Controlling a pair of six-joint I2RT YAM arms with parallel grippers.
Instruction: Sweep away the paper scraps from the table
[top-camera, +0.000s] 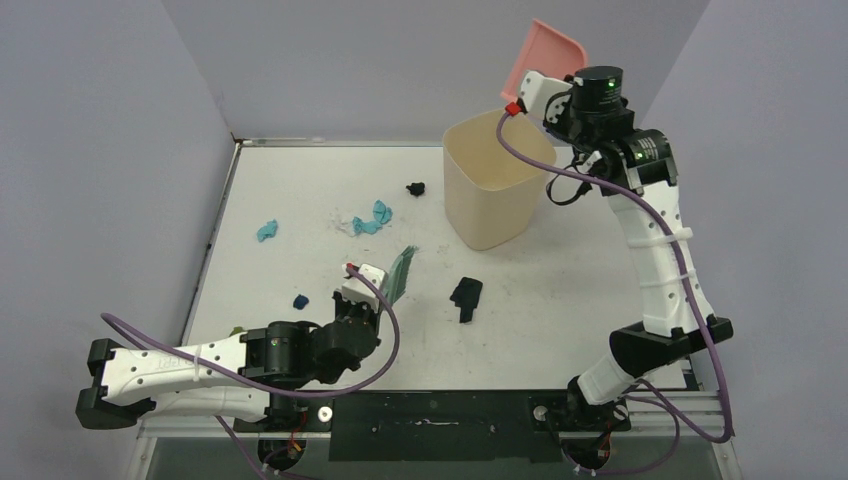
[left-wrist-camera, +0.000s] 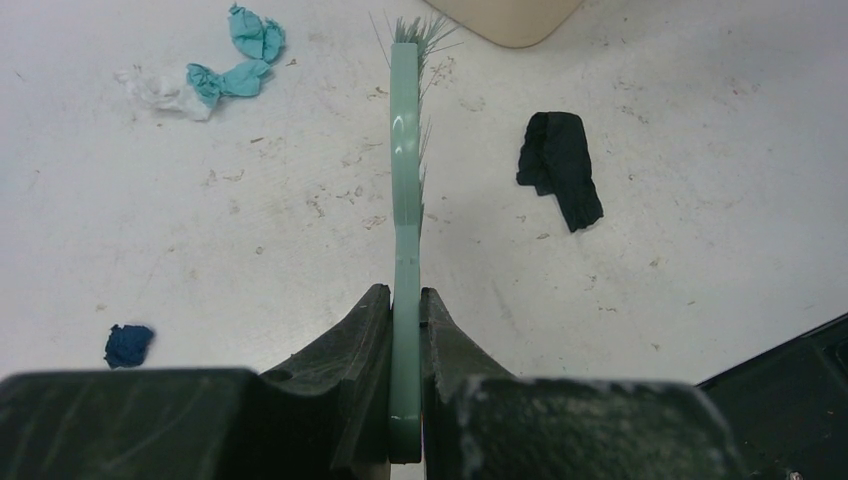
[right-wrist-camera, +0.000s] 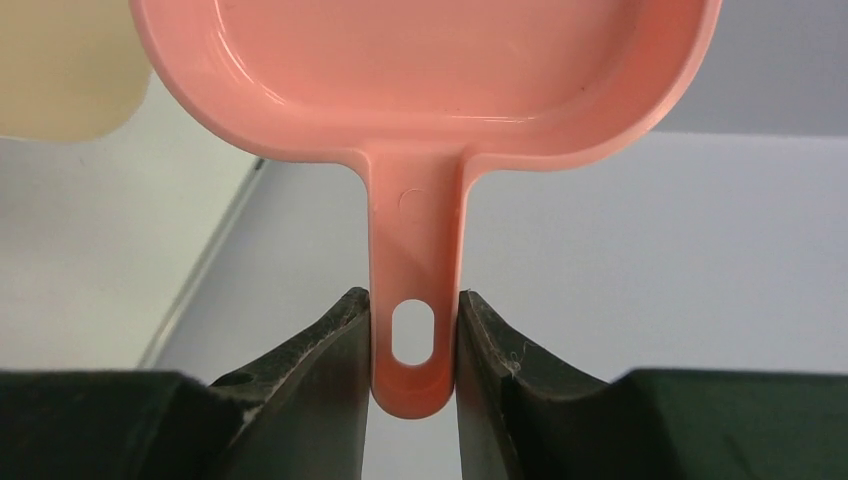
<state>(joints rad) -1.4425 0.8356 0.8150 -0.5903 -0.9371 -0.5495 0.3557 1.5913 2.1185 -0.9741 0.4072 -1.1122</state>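
Paper scraps lie on the white table (top-camera: 560, 330): a teal one (top-camera: 266, 231) at the left, a teal pair with a white bit (top-camera: 372, 219), a dark blue one (top-camera: 300, 301), a small black one (top-camera: 416, 188) and a larger black one (top-camera: 466, 296). My left gripper (top-camera: 362, 292) is shut on the green brush (left-wrist-camera: 405, 190), bristles pointing away; the teal and white scraps (left-wrist-camera: 215, 80), dark blue scrap (left-wrist-camera: 129, 344) and black scrap (left-wrist-camera: 560, 165) show around it. My right gripper (top-camera: 522, 100) is shut on the handle of the pink dustpan (right-wrist-camera: 420, 70), raised above the bin.
A beige bin (top-camera: 492, 180) stands on the table at the back right, its corner showing in the left wrist view (left-wrist-camera: 515, 20) just beyond the brush tip. Grey walls close the left, back and right sides. A metal rail (top-camera: 205, 250) runs along the left edge.
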